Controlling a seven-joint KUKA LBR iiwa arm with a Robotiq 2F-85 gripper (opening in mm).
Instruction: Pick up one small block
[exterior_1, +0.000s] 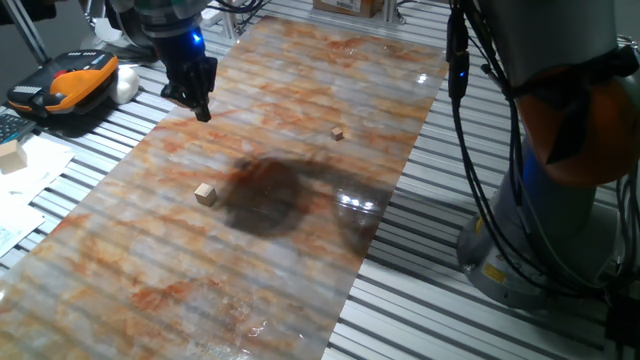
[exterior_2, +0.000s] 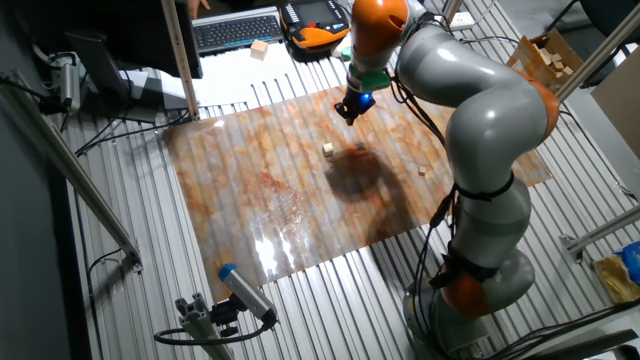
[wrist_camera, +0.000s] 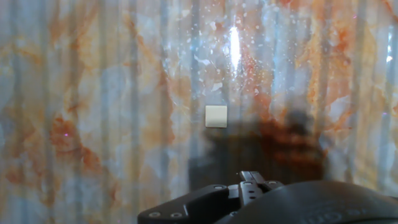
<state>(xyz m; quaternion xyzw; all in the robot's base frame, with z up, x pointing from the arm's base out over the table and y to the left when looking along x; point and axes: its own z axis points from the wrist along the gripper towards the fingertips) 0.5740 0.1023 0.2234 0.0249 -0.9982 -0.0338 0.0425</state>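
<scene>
The small block (exterior_1: 206, 193) is a pale tan wooden cube lying on the marbled sheet (exterior_1: 300, 250), left of the arm's dark shadow. It also shows in the other fixed view (exterior_2: 328, 149) and near the centre of the hand view (wrist_camera: 216, 116). My gripper (exterior_1: 202, 110) hangs in the air above the sheet's far left part, well back from the block and clear of it. Its fingers look pressed together and hold nothing. It also shows in the other fixed view (exterior_2: 347, 113), and its tip shows at the bottom of the hand view (wrist_camera: 252, 180).
A much tinier brownish cube (exterior_1: 338, 132) lies on the sheet to the right. A bigger pale wooden block (exterior_1: 10, 152) sits on papers off the sheet at left, near an orange and black device (exterior_1: 70, 82). The arm's base (exterior_1: 545, 240) stands at right.
</scene>
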